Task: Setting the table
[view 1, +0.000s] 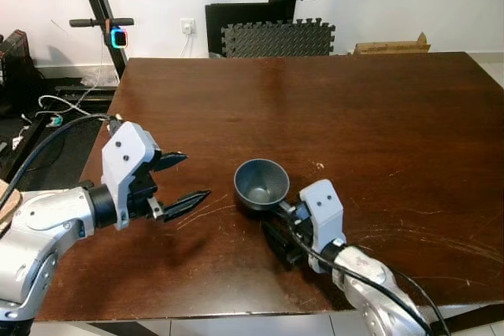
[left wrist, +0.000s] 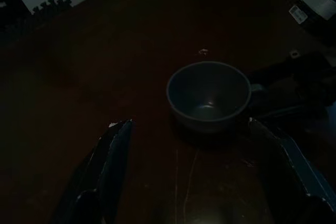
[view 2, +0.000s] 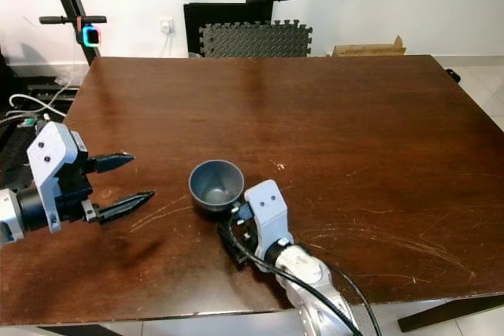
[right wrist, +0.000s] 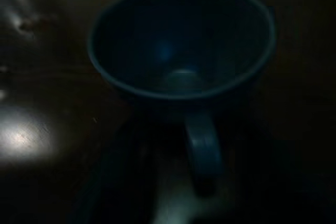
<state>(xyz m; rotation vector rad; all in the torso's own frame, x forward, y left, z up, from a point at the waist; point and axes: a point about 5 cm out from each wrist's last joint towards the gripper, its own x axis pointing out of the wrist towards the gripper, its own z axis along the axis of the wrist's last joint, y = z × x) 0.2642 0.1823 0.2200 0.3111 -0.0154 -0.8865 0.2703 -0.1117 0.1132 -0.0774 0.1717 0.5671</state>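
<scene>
Dark scratched wooden table (view 1: 378,116) bears a grey cup (view 1: 261,184); left claw (view 1: 183,179) spread, right claw's (view 1: 285,230) grip unclear.

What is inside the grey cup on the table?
Nothing: the cup shows a bare grey inside down to its bottom. It stands upright on the wooden table, which hides its underside. Its handle points toward the right claw.

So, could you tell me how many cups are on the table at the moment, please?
1. A single dark blue-grey cup stands upright on the brown table, well in from its front edge, directly ahead of the right tool and to the right of the left tool.
</scene>
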